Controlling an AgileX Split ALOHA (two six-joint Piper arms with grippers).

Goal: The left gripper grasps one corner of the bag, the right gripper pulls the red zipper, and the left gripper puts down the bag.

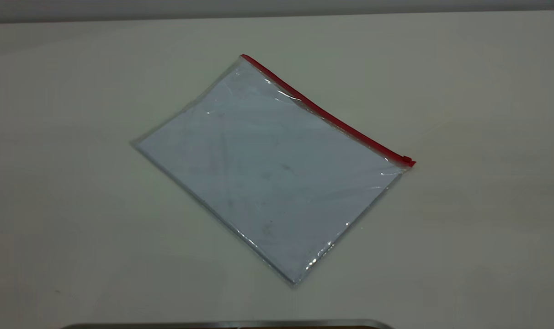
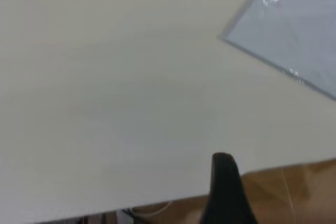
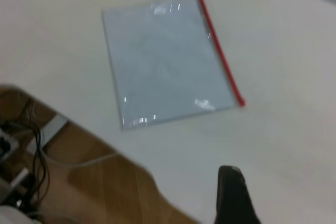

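The bag (image 1: 270, 171) is seen lying flat on the white table (image 1: 76, 205), near the middle of the exterior view and turned diagonally to the table edges. Its long axis is judged to run from the far left toward the near right, parallel to the red zipper (image 1: 325, 114), which lines the far-right long edge. The small slider tab (image 1: 408, 161) is found at the right end of that strip, so the pouch is taken to be closed, though this cannot be confirmed.

None of the 3 steps is judged to have been started: no corner is held, the zipper is untouched, and the bag is not lifted. All 3 are left to be done.

In the exterior view neither arm is shown. Only 1 dark fingertip of the left gripper (image 2: 227, 190) is seen, well apart from the bag's near corner; its spread cannot be told. The same holds for the right gripper (image 3: 233, 195), placed over the table, beside a wooden floor (image 3: 105, 187) with cables (image 3: 31, 150).
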